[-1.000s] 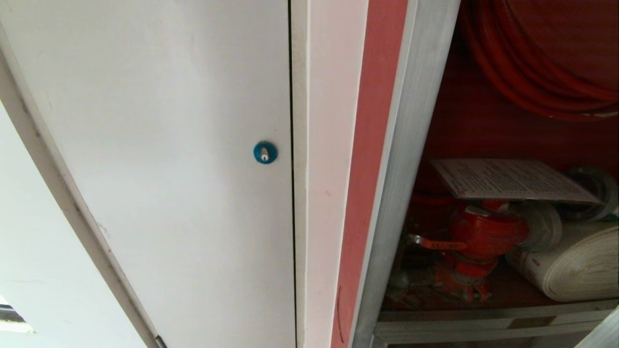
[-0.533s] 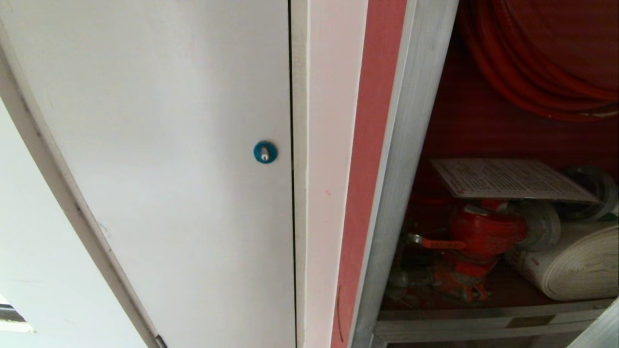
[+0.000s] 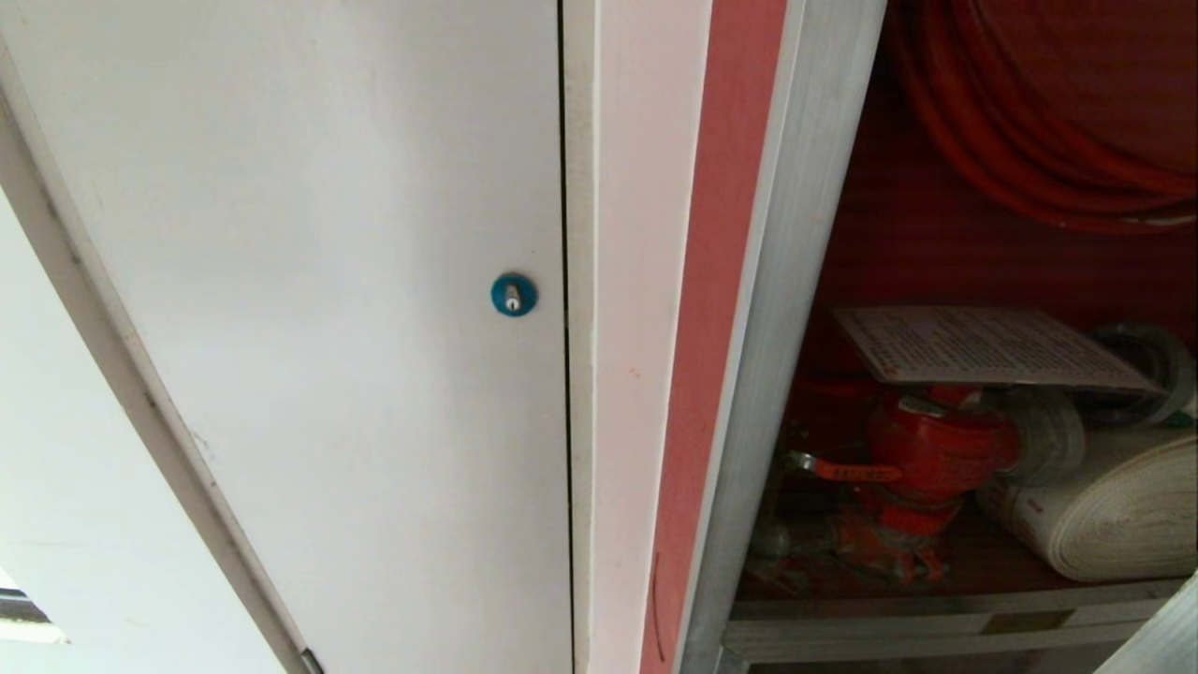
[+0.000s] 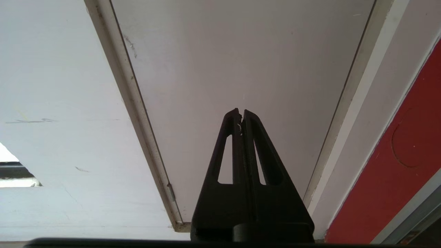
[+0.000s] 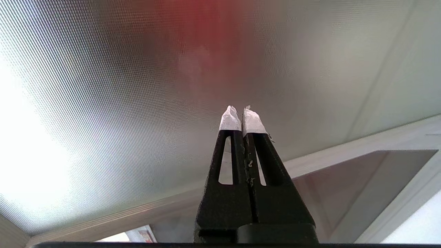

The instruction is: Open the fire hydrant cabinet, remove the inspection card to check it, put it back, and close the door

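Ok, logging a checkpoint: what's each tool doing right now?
Left tool: closed, empty.
Right tool: closed, empty.

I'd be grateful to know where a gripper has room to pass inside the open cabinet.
Free: the dark gap under the red hose reel and above the inspection card, beside the silver frame. Crowded: below the card, where the red valve and white rolled hose fill the cabinet floor.

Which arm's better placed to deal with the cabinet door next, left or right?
Right, most likely. The right gripper, shut and empty, faces the door's smoked glass. The left gripper, also shut, points at the plain white door beside the open fire hydrant cabinet, where the inspection card lies inside.
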Tool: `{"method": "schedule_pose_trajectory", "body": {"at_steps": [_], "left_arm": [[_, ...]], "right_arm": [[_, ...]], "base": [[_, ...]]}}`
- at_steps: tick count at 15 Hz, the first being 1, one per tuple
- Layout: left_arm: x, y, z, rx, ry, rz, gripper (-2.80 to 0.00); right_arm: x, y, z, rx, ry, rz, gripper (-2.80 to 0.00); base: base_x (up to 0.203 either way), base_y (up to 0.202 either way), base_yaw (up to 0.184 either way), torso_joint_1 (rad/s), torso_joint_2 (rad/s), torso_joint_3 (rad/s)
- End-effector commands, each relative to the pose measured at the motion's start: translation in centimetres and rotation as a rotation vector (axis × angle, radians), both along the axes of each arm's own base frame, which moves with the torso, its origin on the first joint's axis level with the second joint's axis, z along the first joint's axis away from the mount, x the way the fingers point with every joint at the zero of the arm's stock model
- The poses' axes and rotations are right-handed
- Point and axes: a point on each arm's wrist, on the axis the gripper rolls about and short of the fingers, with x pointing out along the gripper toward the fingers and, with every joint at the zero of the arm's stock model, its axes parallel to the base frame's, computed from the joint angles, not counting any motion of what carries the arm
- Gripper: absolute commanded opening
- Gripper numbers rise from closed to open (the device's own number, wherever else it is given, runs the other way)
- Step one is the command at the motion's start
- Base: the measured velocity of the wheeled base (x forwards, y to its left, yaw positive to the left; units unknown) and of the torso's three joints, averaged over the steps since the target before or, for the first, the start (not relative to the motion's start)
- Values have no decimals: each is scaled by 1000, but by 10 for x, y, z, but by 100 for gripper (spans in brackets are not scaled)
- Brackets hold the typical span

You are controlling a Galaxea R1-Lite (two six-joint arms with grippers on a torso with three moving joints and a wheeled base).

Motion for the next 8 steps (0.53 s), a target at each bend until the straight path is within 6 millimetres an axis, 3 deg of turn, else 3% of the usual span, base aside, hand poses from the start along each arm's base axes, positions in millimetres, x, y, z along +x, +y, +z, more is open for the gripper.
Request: {"method": "schedule_pose_trajectory", "body": {"at_steps": [1,4,8], "left_arm": [[1,0,-2,0,9,0,-280],[1,0,-2,0,9,0,-280],[1,0,-2,0,9,0,-280]], "right_arm": [[-11,0,27,2,-51,7,-280],[-36,2,70,-1,-58,118,-280],[-56,9,131,-7,-12,421,-280]], "base": [[0,0,0,0,0,0],[0,0,0,0,0,0],[0,0,0,0,0,0]]}}
